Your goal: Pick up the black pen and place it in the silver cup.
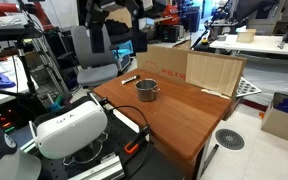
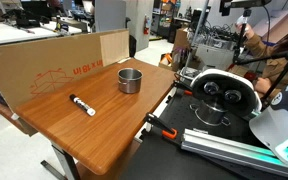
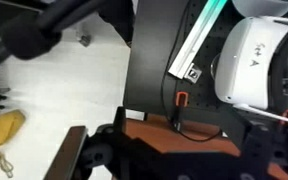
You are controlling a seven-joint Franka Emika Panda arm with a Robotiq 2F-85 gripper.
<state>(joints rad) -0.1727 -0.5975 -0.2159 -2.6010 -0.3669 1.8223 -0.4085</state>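
Wooden table (image 2: 104,132), black pen (image 2: 82,104) lying near silver cup (image 2: 130,80)

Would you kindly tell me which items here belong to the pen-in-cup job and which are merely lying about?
Job:
black pen
silver cup

Lying about:
cardboard box
black cable
round grey disc on the floor

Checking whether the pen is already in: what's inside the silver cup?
Only a dark inside shows in the silver cup; nothing sticks out. Its near wall hides the bottom. The black pen lies on the table.
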